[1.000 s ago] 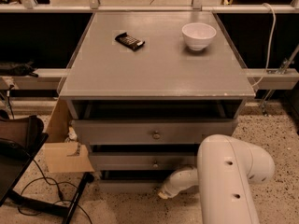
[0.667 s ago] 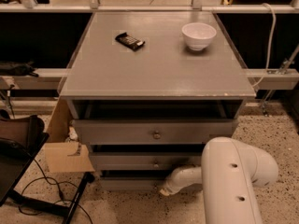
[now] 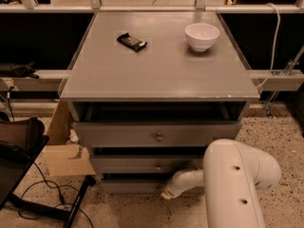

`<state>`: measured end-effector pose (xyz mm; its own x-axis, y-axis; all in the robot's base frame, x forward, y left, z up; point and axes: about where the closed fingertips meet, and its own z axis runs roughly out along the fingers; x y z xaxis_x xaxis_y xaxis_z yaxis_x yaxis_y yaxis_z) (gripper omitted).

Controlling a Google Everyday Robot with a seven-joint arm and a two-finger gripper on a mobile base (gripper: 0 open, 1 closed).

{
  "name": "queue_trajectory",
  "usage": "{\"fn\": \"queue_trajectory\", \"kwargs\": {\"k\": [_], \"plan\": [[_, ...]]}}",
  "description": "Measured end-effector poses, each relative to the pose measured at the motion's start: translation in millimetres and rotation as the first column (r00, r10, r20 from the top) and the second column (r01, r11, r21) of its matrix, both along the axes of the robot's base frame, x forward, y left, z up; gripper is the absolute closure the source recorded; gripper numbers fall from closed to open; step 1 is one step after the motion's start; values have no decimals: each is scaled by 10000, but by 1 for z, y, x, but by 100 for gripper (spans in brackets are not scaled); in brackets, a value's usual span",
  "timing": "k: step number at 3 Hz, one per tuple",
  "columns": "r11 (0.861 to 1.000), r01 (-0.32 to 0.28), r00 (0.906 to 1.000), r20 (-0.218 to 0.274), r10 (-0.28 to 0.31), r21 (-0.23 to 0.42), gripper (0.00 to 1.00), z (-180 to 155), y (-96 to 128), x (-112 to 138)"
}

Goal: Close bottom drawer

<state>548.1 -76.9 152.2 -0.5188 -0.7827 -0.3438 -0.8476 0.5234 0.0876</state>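
Note:
The grey cabinet [image 3: 156, 70] has three stacked drawers. The bottom drawer [image 3: 128, 186] is the lowest; its plain grey front shows under a dark gap, and its knob shows just left of my gripper's tip. My white arm [image 3: 237, 184] reaches in from the lower right, bending left toward that front. My gripper [image 3: 166, 194] is at the arm's tip, low against the bottom drawer's front near its middle. The middle drawer [image 3: 123, 164] and the wider top drawer [image 3: 118, 134] stand above it, each with a round metal knob.
A white bowl [image 3: 202, 36] and a dark wrapped bar [image 3: 131, 41] lie on the cabinet top. A cardboard box [image 3: 66, 158] stands at the cabinet's left. A dark chair [image 3: 19, 151] and floor cables [image 3: 42, 194] are at the lower left. The floor is speckled.
My arm's big white link has shifted slightly; the gripper stays low at the bottom drawer's front. The bottom drawer's front has moved in slightly.

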Motion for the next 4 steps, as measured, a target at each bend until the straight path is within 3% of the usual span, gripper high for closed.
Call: {"fn": "queue_trajectory", "kwargs": {"k": [2, 3, 4], "plan": [[10000, 0, 10000, -1, 0, 0, 11, 0, 0, 0], [10000, 0, 10000, -1, 0, 0, 0, 0, 0, 0], [10000, -1, 10000, -1, 1, 0, 0, 0, 0, 0]]}}
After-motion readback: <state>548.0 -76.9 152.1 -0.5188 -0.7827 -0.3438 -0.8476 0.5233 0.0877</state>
